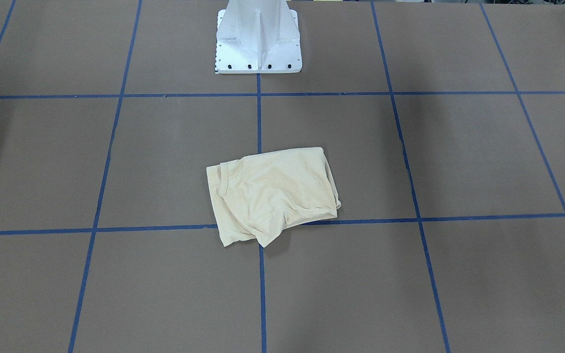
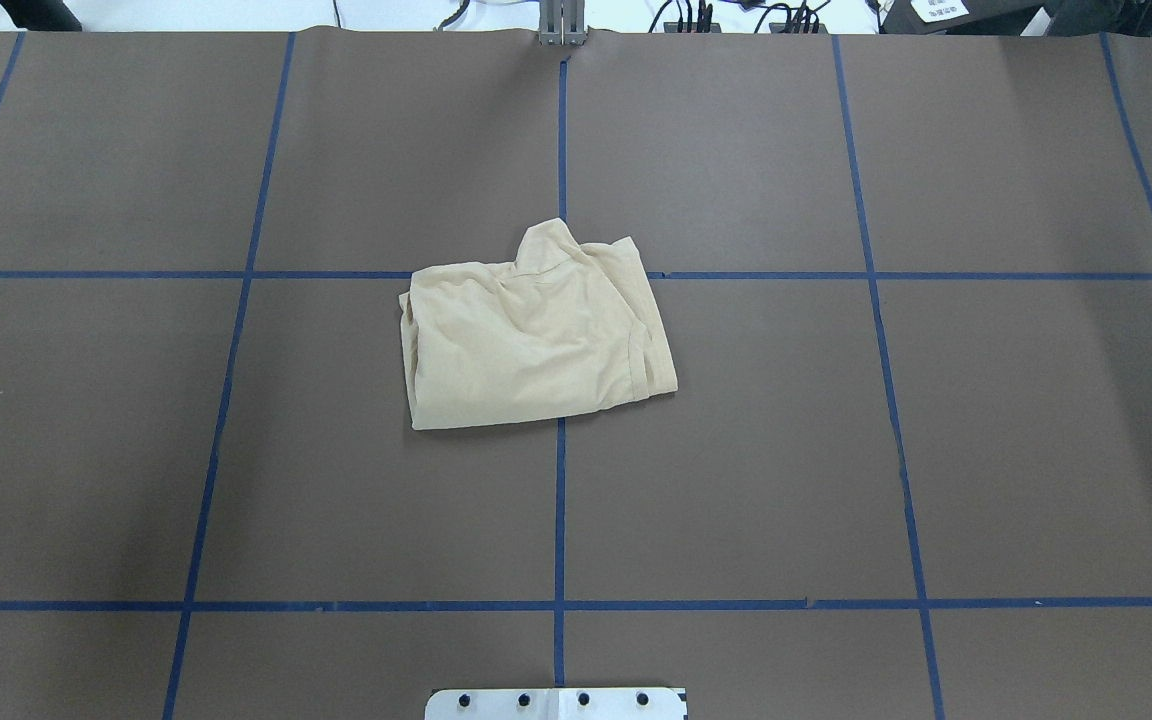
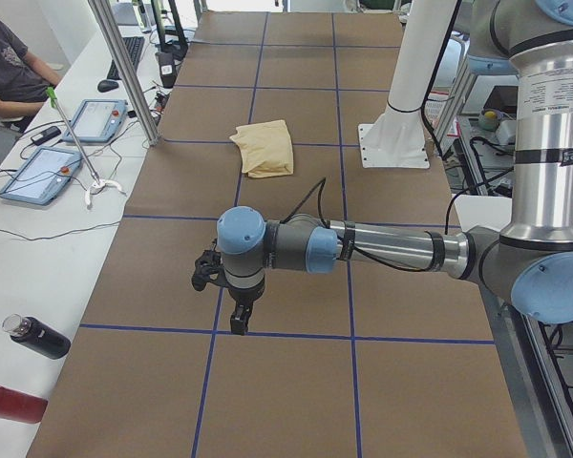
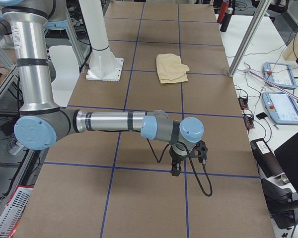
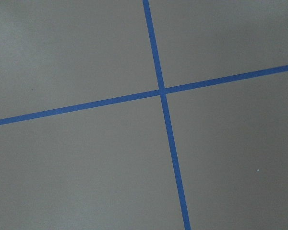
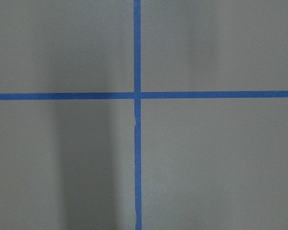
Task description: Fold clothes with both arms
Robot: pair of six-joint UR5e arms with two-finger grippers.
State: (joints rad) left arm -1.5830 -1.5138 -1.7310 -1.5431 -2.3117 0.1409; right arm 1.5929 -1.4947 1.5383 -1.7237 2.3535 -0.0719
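The cream-yellow T-shirt [image 2: 536, 340] lies folded into a compact bundle at the middle of the table, over a crossing of blue tape lines; it also shows in the front-facing view [image 1: 270, 193] and both side views [image 3: 265, 147] [image 4: 171, 68]. Its print is hidden. My left gripper [image 3: 239, 320] hangs over the table's left end, far from the shirt. My right gripper [image 4: 176, 169] hangs over the right end, also far away. Both show only in side views, so I cannot tell whether they are open or shut. The wrist views show only bare brown table and tape.
The white pedestal base [image 1: 258, 39] stands at the robot's edge. Blue tape lines grid the brown table [image 2: 836, 450]. Teach pendants [image 3: 43, 172], bottles [image 3: 38, 336] and a seated person [image 3: 10, 57] are on the operators' side.
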